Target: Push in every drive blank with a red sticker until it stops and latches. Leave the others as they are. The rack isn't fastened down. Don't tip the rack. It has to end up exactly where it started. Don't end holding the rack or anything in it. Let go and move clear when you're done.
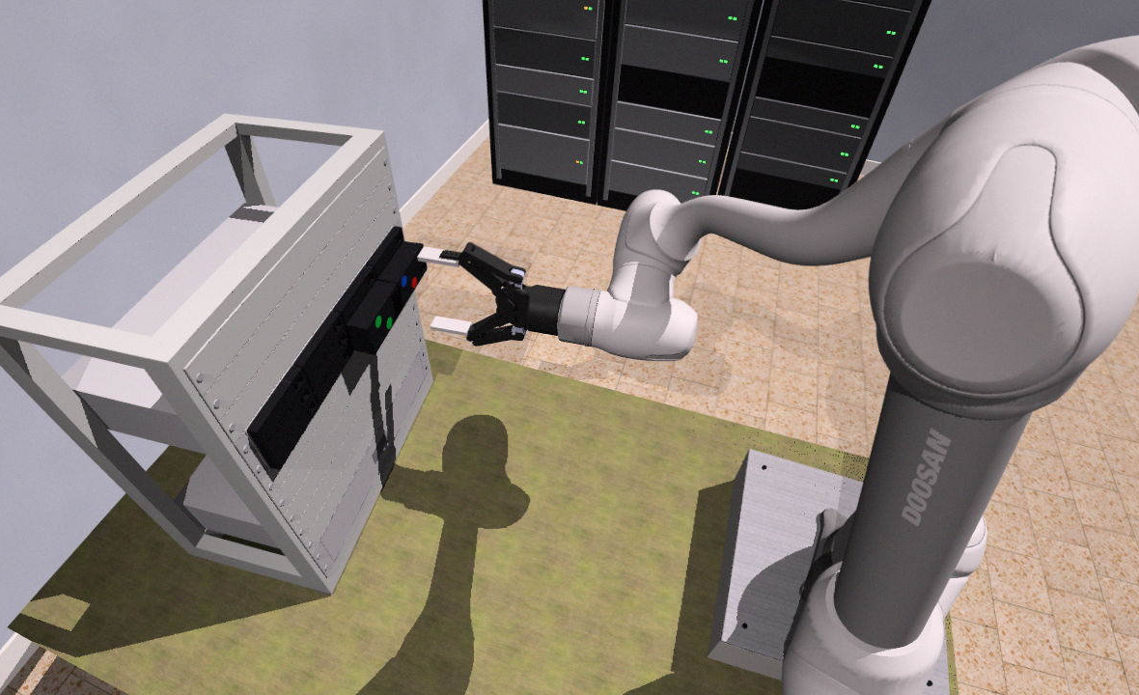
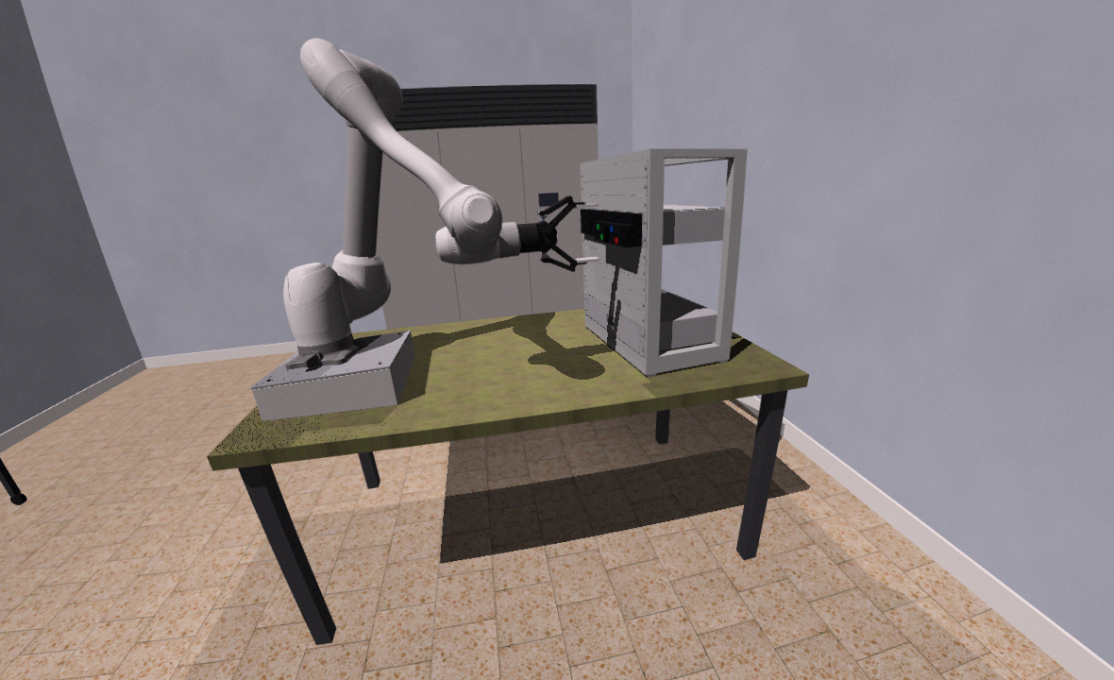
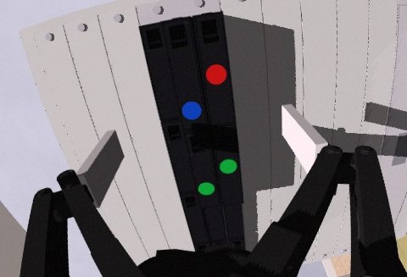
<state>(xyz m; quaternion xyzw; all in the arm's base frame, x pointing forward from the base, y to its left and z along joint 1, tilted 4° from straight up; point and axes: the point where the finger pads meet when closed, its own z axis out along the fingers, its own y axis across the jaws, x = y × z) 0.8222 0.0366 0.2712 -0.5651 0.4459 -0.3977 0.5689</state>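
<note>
The grey rack (image 1: 210,346) stands on the table with a black strip of drive blanks across its front (image 3: 195,130). One blank carries a red sticker (image 3: 216,74), which also shows in the top view (image 1: 414,281). Beside it a blank has a blue sticker (image 3: 192,110). Two blanks with green stickers (image 3: 227,167) (image 3: 206,188) stick out of the front. My gripper (image 1: 444,290) is open and empty, a short way in front of the stickered blanks, its white fingertips (image 3: 305,138) (image 3: 102,164) spread to either side of them.
The rack sits near the table's far edge (image 2: 679,253). The robot's grey base block (image 1: 772,553) is on the same table. Dark server cabinets (image 1: 694,95) stand on the floor behind.
</note>
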